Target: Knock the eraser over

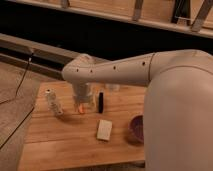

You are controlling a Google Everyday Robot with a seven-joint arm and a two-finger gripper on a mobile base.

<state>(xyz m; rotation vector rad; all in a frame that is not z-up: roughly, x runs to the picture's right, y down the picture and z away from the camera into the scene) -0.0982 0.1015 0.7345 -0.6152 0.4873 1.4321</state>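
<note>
Hovering end effector (84,101) just beside upright eraser (100,102)

Single view, nothing shared with another. Placed high, out past the near edge of the tabletop (60,145), close behind the arm (125,72). Aimed downward and forward, toward the far edge and the dark recess (100,35) beyond. Far left corner in frame; right edge hidden by the arm's bulk. Gripper (82,104) seen from above, hanging over the far half, nearer the left edge.
</note>
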